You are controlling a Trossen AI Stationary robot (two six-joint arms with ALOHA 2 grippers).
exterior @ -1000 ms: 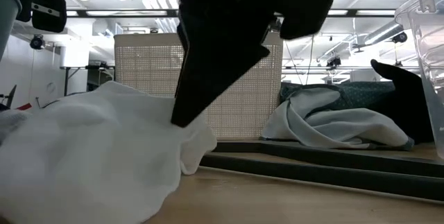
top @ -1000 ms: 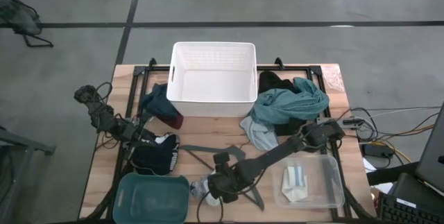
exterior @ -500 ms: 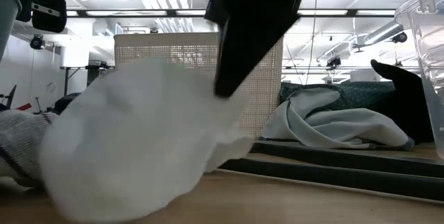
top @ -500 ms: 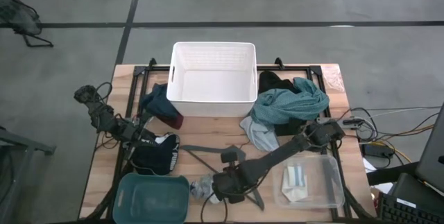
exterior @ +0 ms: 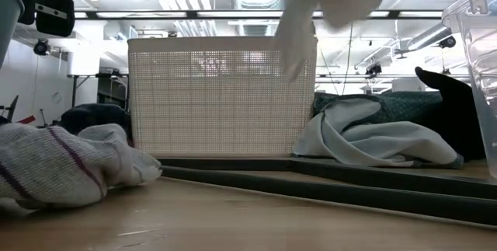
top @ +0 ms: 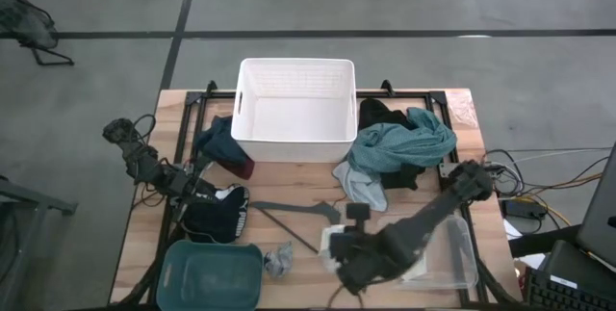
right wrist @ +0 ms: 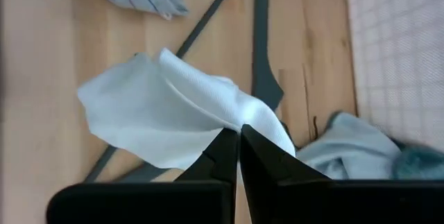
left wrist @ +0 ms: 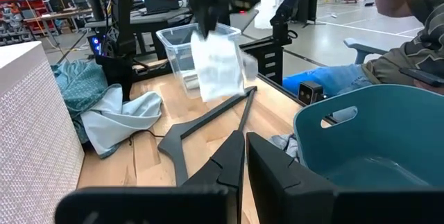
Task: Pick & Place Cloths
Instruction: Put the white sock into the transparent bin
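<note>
My right gripper (top: 345, 251) is shut on a small white cloth (right wrist: 173, 116) above the table's near middle, left of the clear plastic bin (top: 452, 253). The cloth also shows in the left wrist view (left wrist: 218, 61) and at the top of the low view (exterior: 326, 2). A small grey striped cloth (top: 279, 258) lies on the table near the teal bin (top: 210, 272). My left gripper (left wrist: 244, 156) is shut, over the dark navy cloth with white print (top: 219, 213) at the left. Teal (top: 404, 142), black (top: 378, 114) and pale-blue (top: 361, 188) cloths lie heaped right of the white basket (top: 294, 109). My right gripper pinches the white cloth between its two fingers at a bunched fold on its upper edge (right wrist: 232, 123), coming from above. The cloth hangs slack below the fingers, lifted clear of the table, over the grey hanger (right wrist: 262, 64).
The grey hanger (top: 294, 217) lies flat in the table's middle. A dark blue and maroon cloth (top: 226, 149) lies left of the basket. The clear bin holds a folded pale piece (top: 414, 253). A seated person (left wrist: 409, 30) shows beyond the table in the left wrist view.
My right gripper has risen and gone toward the table's right edge with the white cloth. The cloth, first lying bunched on the table, has been lifted clear and now hangs. The striped cloth has stayed on the table.
</note>
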